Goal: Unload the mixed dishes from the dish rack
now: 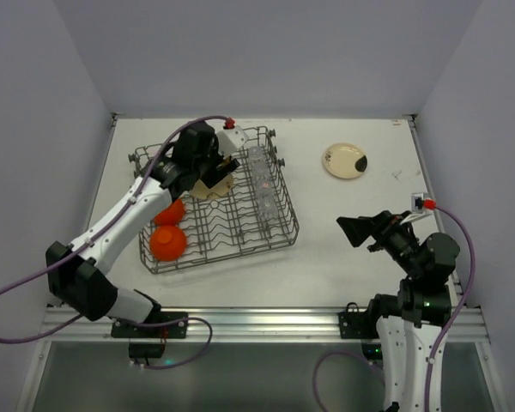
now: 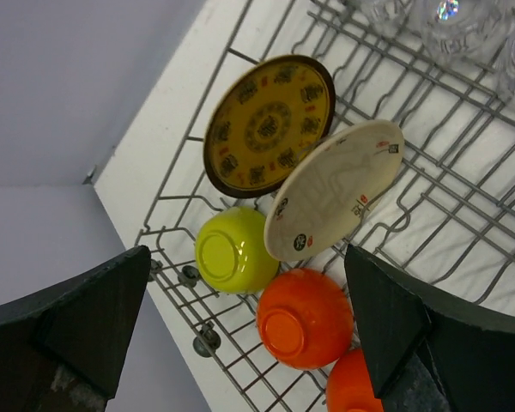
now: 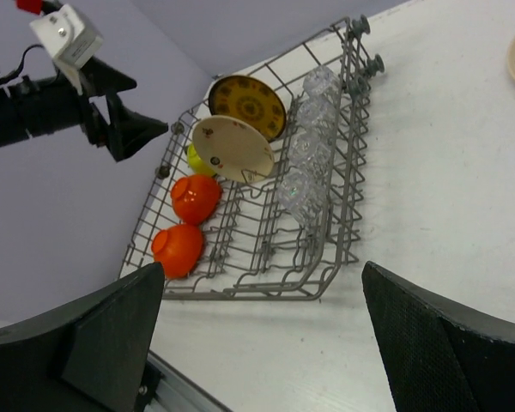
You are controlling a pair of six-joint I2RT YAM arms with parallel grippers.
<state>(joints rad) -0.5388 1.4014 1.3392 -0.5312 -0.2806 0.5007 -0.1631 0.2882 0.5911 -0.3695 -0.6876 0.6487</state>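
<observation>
One cream plate (image 1: 344, 160) lies near the table's far right corner; the rest is in the rack (image 1: 232, 230) towards the left edge: patterned plate (image 2: 270, 126), second cream plate (image 2: 335, 202), lime bowl (image 2: 232, 257), orange bowls (image 2: 305, 318), cups (image 3: 309, 146); left gripper (image 2: 247, 254) hovers wide open, empty, over the plates; right gripper (image 3: 262, 268), equally open and empty, hangs by the right edge; unloading looks barely begun.

My left arm (image 1: 120, 219) wears white shells over black joints; my right arm (image 1: 429, 257) likewise; purple cables (image 1: 197, 120) trail from both; white wrist camera boxes (image 1: 233, 139) carry red caps; my fingers (image 2: 77, 326) are black and wedge-shaped.
</observation>
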